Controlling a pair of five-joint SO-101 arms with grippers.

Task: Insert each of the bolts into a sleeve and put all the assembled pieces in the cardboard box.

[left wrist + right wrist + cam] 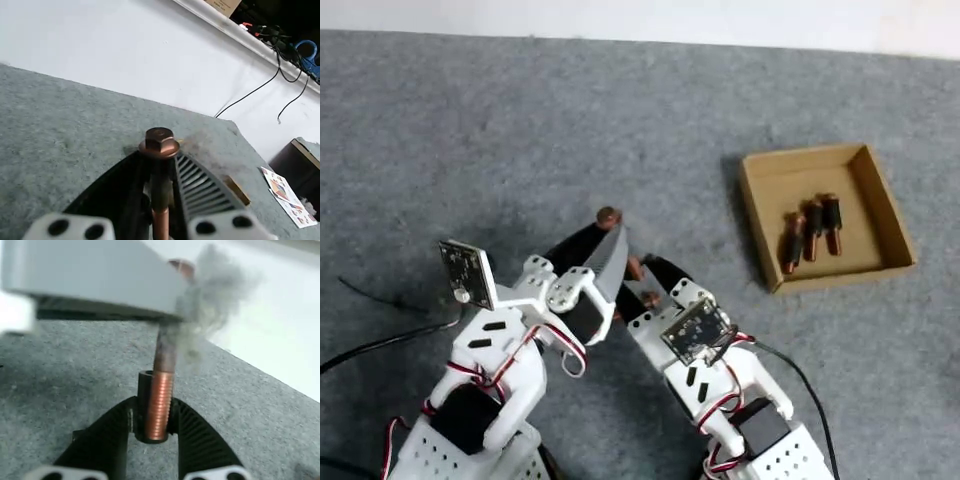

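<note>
My left gripper [607, 243] is shut on a copper bolt [159, 142], whose hex head [609, 216] sticks out past the fingertips. My right gripper [152, 412] is shut on a black sleeve [143, 390] and meets the left one mid-table. The bolt's threaded shaft [160, 405] hangs down in front of the sleeve and overlaps it. I cannot tell whether the thread is inside the sleeve or beside it. The cardboard box [760, 200] stands to the right with three assembled pieces [811, 232] lying in it.
Grey carpet [520, 130] covers the table, and a white wall edge runs along the far side. A grey finger of my left gripper hangs close over my right gripper. Cables trail at the near left and near right of the arms' bases.
</note>
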